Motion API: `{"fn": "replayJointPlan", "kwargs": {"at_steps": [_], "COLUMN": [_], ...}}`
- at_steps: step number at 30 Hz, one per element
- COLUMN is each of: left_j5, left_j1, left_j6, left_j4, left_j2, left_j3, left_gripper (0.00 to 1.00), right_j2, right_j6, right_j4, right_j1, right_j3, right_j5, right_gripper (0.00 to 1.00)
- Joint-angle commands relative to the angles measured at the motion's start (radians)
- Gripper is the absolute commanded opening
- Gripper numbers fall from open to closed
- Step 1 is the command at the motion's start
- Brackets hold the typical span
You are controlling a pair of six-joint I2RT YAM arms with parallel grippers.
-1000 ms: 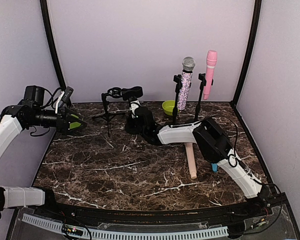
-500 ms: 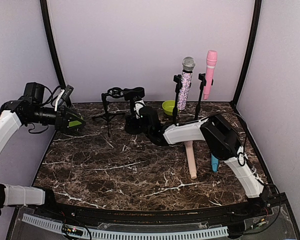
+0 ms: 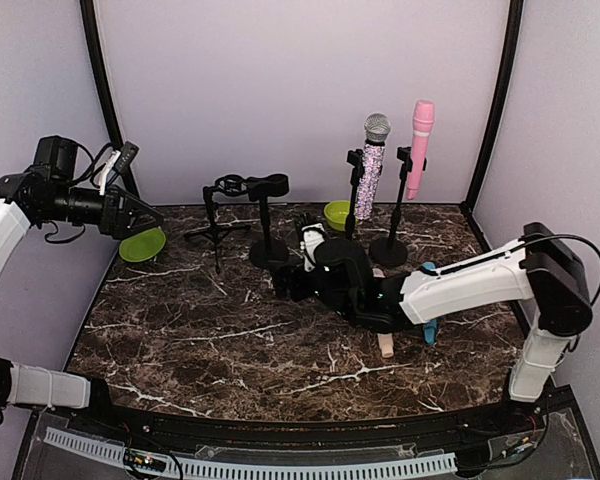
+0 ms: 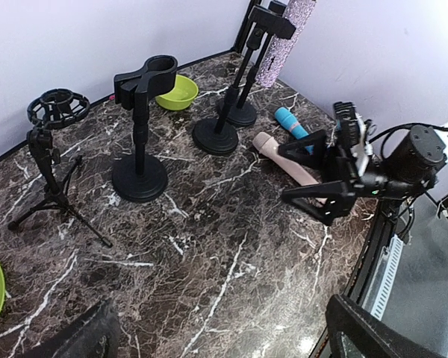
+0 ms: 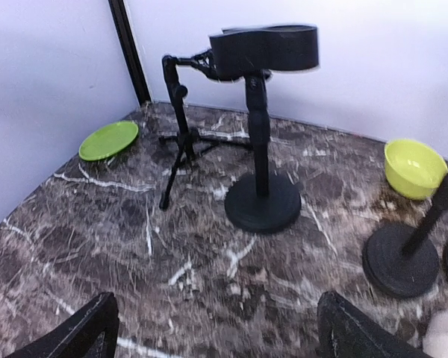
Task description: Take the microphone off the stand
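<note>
A silver glitter microphone [image 3: 370, 165] and a pink microphone [image 3: 418, 140] stand upright, each clipped in a black stand at the back right. A third clip stand [image 3: 265, 215] [image 5: 261, 134] holds nothing. A beige microphone [image 3: 384, 343] [image 4: 280, 153] and a blue microphone [image 3: 429, 330] lie on the marble. My right gripper [image 3: 292, 280] [image 5: 216, 335] hovers open in front of the unoccupied stand, holding nothing. My left gripper [image 3: 150, 217] [image 4: 224, 343] is open too, raised over the far left of the table.
A tripod stand with a shock mount [image 3: 218, 215] is at the back left. A green plate [image 3: 140, 244] lies under my left gripper, and a yellow-green bowl [image 3: 337, 214] sits by the back wall. My right arm's white link [image 3: 460, 285] spans the right half.
My right gripper has opened and drawn back from the unoccupied stand toward the table's middle, its elbow swinging right. My left gripper has risen a little, uncovering the green plate.
</note>
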Motion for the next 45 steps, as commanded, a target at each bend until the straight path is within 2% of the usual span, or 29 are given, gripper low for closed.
{"fn": "replayJointPlan", "kwargs": {"at_steps": [1,6,12,18,26,33,41,45], "left_j5": [-0.093,-0.217,-0.179,-0.162,-0.114,-0.116,-0.119,-0.122], "left_j1": [0.006,0.008,0.008,0.008,0.007,0.007,0.006,0.008], "left_j6": [0.061,0.057,0.086,0.126,0.143,0.146,0.153,0.155], "left_j4": [-0.128,-0.101,-0.097,-0.117,-0.091,-0.072,-0.070,-0.073], "left_j2": [0.030,0.025,-0.012,-0.029,-0.042,-0.043,-0.041,-0.040], "left_j3": [0.041,-0.007,-0.033,-0.061,-0.076,-0.097,-0.091,-0.078], "left_gripper": [0.99,0.99,0.99,0.99,0.99,0.99,0.99,0.99], "right_j2": [-0.258,-0.492,-0.600,-0.506,-0.370,-0.288,-0.245,-0.238], "right_j6": [0.122,0.039,-0.073,-0.164,-0.207,-0.216,-0.210,-0.205], "right_j4": [-0.114,-0.204,-0.235,-0.278,-0.301,-0.333,-0.291,-0.259], "right_j1": [-0.006,-0.042,-0.191,-0.295,-0.412,-0.445,-0.458,-0.456], "right_j3": [-0.161,-0.241,-0.186,-0.031,0.138,0.217,0.224,0.217], "right_j5": [0.061,0.120,0.011,-0.034,-0.182,-0.247,-0.248,-0.207], "right_gripper": [0.92,0.91,0.93,0.94,0.92,0.89,0.78,0.70]}}
